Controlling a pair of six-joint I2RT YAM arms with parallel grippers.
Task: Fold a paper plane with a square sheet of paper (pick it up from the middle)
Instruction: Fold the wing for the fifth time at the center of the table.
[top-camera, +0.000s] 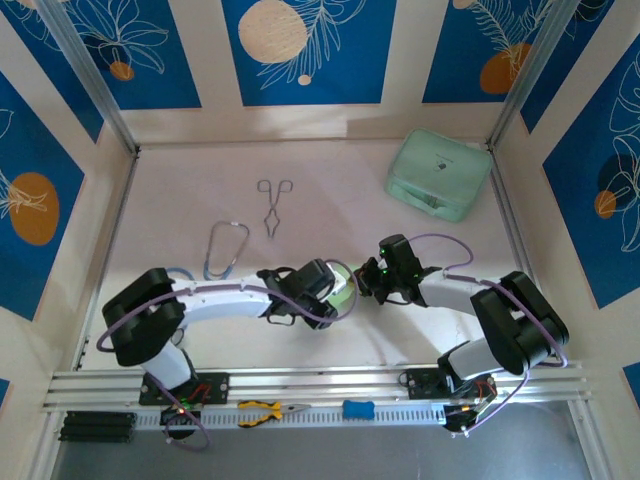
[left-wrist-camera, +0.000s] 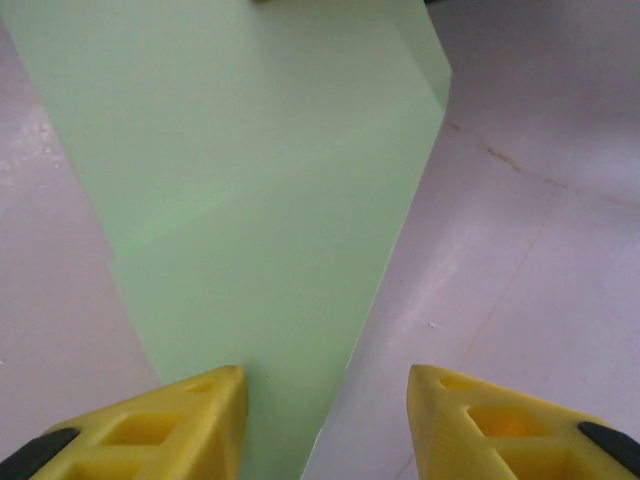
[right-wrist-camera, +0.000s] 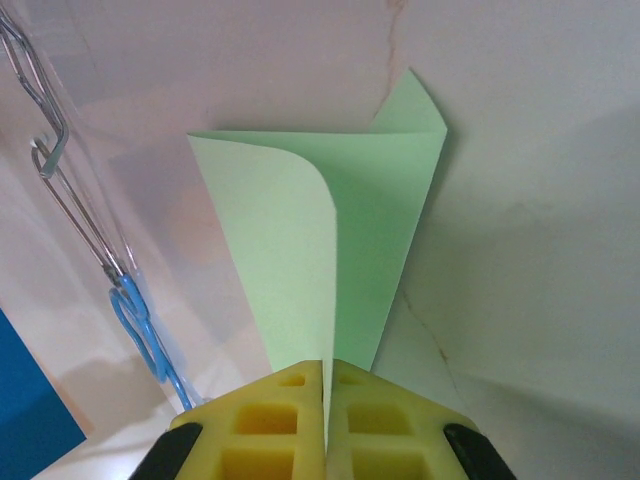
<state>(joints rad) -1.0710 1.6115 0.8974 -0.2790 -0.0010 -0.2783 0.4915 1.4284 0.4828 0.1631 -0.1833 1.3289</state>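
Note:
The light-green sheet of paper (top-camera: 345, 283) lies between my two grippers near the table's middle front, folded into a long tapering wedge like a paper plane. In the right wrist view the paper (right-wrist-camera: 290, 230) has one flap curling up along the centre, and my right gripper (right-wrist-camera: 327, 390) is shut on its narrow end. My right gripper (top-camera: 366, 281) sits at the paper's right side. The left gripper (top-camera: 322, 287) is at its left side. In the left wrist view the paper (left-wrist-camera: 260, 180) lies flat under my left gripper (left-wrist-camera: 325, 400), which is open, one finger (left-wrist-camera: 200, 410) over the paper, the other over bare table.
Metal tongs (top-camera: 273, 205) and a blue-handled metal wire tool lie to the back left. A mint-green case (top-camera: 438, 173) stands in the back right corner. Yellow pliers (top-camera: 265, 410) and a blue piece (top-camera: 357, 408) rest on the front rail. Walls close in on three sides.

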